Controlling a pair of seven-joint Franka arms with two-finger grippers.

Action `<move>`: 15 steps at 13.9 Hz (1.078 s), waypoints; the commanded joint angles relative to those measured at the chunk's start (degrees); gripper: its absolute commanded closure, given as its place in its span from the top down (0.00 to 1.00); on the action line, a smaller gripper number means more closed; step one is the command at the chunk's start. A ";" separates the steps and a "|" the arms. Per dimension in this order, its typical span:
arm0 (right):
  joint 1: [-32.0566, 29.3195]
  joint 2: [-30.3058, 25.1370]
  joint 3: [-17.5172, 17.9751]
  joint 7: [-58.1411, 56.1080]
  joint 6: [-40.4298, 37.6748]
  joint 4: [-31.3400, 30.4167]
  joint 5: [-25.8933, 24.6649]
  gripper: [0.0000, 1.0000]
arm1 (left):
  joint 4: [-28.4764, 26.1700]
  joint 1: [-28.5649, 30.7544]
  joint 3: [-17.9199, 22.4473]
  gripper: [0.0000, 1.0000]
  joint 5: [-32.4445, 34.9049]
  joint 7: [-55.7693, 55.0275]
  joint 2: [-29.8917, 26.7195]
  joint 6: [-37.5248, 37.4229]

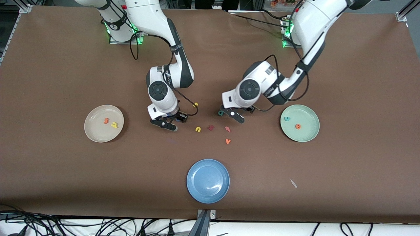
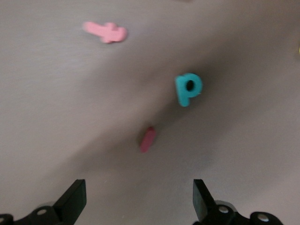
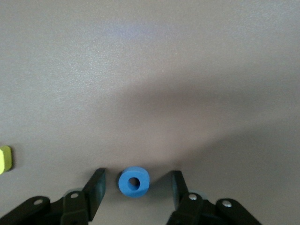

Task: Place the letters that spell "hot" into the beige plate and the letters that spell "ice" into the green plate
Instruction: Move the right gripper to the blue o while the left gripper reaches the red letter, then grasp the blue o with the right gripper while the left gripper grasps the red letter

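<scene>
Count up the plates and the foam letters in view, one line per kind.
Plates: 3 (beige plate, green plate, blue plate)
Foam letters: 12 (2 in the beige plate, 2 in the green plate, 8 on the table)
Total: 15

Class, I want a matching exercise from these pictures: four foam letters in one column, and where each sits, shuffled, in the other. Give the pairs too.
Letters
1. yellow "h"
2. orange "e"
3. blue "o"
4. dark red "i"

Places
A. in the green plate
B. on the table, between the right gripper's fingers
C. in the beige plate
D. on the table near the open left gripper

Pairs: 1-C, 2-A, 3-B, 4-D
</scene>
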 commanded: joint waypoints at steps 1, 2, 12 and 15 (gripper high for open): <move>-0.55 1.00 0.32 -1.51 -0.05 1.36 1.63 0.54 | -1.31 -0.70 0.32 1.00 3.68 2.25 -0.52 2.58; -0.55 1.00 0.32 -1.43 0.04 1.36 1.63 0.53 | -1.31 -1.48 0.32 1.00 4.99 2.26 0.26 4.24; -0.55 1.00 0.32 -1.51 -0.05 1.36 2.86 0.42 | -1.31 -1.23 0.32 0.59 8.08 5.51 2.64 7.42; -0.72 1.08 0.32 -1.51 0.04 1.62 2.86 0.38 | -1.22 -1.40 0.41 0.56 8.08 5.51 2.73 7.60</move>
